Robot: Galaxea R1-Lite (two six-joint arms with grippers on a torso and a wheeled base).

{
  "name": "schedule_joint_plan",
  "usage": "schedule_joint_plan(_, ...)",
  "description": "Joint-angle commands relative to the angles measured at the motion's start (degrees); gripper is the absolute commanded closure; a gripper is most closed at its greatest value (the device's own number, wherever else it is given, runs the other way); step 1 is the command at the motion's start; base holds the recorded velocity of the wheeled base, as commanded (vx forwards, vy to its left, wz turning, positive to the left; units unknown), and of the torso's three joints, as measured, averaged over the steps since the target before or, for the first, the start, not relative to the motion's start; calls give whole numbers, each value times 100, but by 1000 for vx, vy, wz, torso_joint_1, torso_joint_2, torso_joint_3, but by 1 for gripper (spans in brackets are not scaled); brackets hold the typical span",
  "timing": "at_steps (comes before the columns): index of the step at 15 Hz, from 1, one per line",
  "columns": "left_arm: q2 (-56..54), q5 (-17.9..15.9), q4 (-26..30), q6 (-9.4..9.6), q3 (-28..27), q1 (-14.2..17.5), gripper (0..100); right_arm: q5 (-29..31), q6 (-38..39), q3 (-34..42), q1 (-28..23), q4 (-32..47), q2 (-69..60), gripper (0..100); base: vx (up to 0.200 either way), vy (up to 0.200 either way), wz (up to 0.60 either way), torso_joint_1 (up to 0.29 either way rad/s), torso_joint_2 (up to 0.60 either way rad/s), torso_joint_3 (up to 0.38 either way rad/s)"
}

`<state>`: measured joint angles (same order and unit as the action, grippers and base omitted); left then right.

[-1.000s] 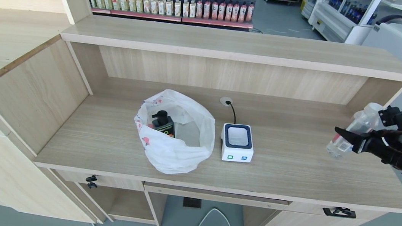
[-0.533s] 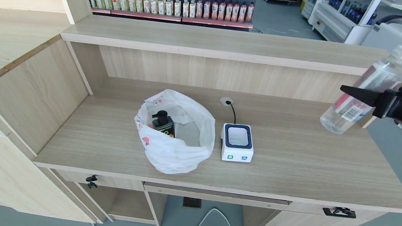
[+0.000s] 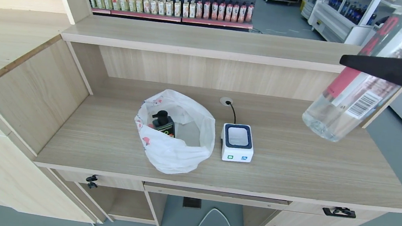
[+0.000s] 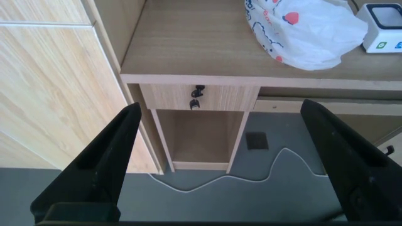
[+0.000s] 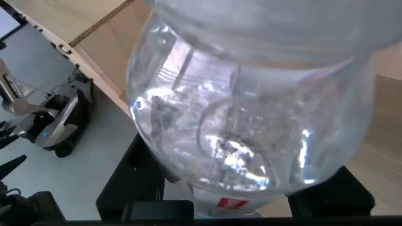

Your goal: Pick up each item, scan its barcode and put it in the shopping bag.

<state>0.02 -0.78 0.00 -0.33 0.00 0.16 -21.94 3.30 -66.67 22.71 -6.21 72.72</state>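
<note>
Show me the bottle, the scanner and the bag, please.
bottle (image 3: pixel 328 119): head view, on its clear lower body.
scanner (image 3: pixel 238 136): head view, on its top window.
bag (image 3: pixel 175 152): head view, on its white front side.

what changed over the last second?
The right end effector, shut on the water bottle, lifted it from beside the counter's right end up and closer to the head camera; the bottle hangs tilted, barcode showing. The shopping bag with the pump bottle inside and the scanner stayed put.
</note>
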Motion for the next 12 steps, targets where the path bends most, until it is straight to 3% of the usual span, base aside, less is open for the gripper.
schedule_joint_plan(1,-2,-1,0,-2,0,2,0,867,48,-57,1157,418,-513,100,0,0,0,0,0,0)
schedule_joint_plan(6,-2,-1,0,-2,0,2,0,1755,206,356,2167,577,-759,100,0,0,0,0,0,0)
schedule_joint_plan(12,-2,-1,0,-2,0,2,0,1895,355,295,2633,612,-856,100,0,0,0,0,0,0)
